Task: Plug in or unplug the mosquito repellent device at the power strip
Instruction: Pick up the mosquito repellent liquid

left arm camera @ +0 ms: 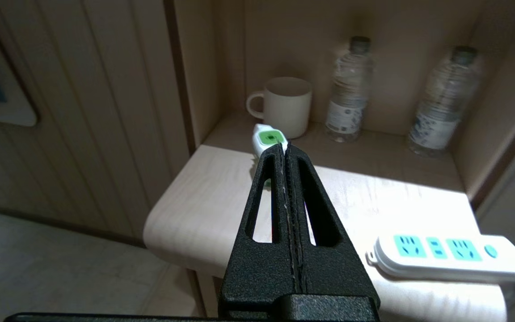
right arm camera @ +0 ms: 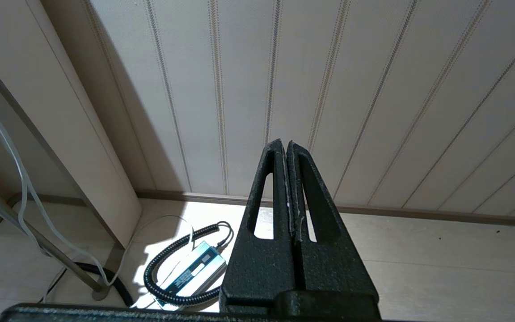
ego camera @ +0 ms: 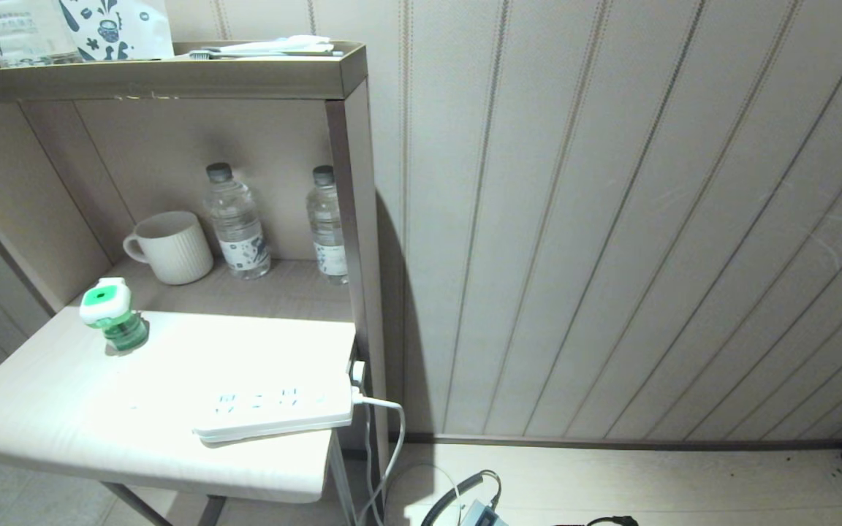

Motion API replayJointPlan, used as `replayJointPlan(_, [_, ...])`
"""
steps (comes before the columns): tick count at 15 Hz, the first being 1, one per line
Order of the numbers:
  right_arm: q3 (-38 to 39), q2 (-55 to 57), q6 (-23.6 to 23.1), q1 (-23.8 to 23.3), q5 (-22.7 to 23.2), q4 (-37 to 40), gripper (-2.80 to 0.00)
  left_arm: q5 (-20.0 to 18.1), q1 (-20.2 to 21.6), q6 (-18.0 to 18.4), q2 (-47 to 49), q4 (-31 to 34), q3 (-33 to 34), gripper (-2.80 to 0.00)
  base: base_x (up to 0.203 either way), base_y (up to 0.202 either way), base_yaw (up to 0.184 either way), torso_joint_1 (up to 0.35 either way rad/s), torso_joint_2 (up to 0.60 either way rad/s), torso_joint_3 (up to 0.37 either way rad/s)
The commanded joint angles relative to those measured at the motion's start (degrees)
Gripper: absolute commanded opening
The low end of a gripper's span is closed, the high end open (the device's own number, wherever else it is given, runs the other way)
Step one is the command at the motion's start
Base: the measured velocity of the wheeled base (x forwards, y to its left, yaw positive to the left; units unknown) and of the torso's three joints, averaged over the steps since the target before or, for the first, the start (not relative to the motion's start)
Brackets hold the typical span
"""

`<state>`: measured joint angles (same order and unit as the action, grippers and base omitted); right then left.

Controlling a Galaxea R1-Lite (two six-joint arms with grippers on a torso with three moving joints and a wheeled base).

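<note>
Mosquito repellent device (ego camera: 110, 313) is unplugged, standing upright on the tabletop (ego camera: 63, 409), left-middle of the head frame, white head with green centre on top, green bottle under it. Power strip (ego camera: 275, 413) lies flat at the table's front right corner, lower centre of the frame, well apart from the device, sockets up and all unoccupied. Its white cord (ego camera: 384, 438) leaves the right end and drops over the table edge to the floor.

Behind the device, inside the shelf nook: white ribbed mug (ego camera: 171, 247), then two clear water bottles (ego camera: 237, 223) to its right, all upright.

Neither arm shows in head view. Left gripper (left arm camera: 283, 147) is clenched with nothing in it, fingers pressed together, tip lined up in the left wrist frame with the device's head; contact can't be judged from that angle. Right gripper (right arm camera: 282, 144) also clenched empty, facing the panelled wall (right arm camera: 329, 89), above a floor with a coiled black cable and a small grey box (right arm camera: 192, 270).
</note>
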<state>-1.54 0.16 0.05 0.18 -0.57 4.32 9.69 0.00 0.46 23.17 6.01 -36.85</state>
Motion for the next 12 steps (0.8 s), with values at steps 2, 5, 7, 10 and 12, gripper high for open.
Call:
replayJointPlan(2, [0.0,-0.1,0.0,0.0,0.0,0.0,-2.80,6.3,0.0,0.0,17.4,-0.5,-9.4,-2.80,0.000,0.000,0.000,0.000,0.00,0.000])
replayJointPlan(5, [0.0,-0.1,0.0,0.0,0.0,0.0,-2.80,9.5,0.1,0.5,21.8,-8.7,-9.2,-2.80,0.000,0.000,0.000,0.000,0.00,0.000])
replayJointPlan(7, [0.0,-0.1,0.0,0.0,0.0,0.0,-2.80,11.6,0.2,0.4,25.0,-17.5,-4.4,-2.80,0.000,0.000,0.000,0.000,0.00,0.000])
replayJointPlan(10, [0.0,-0.1,0.0,0.0,0.0,0.0,-2.80,16.4,0.2,0.4,31.9,-36.3,4.1,-2.80,0.000,0.000,0.000,0.000,0.00,0.000])
replayJointPlan(12, [0.0,-0.1,0.0,0.0,0.0,0.0,-2.80,20.4,0.1,0.4,35.6,-46.6,8.0,-2.80,0.000,0.000,0.000,0.000,0.00,0.000])
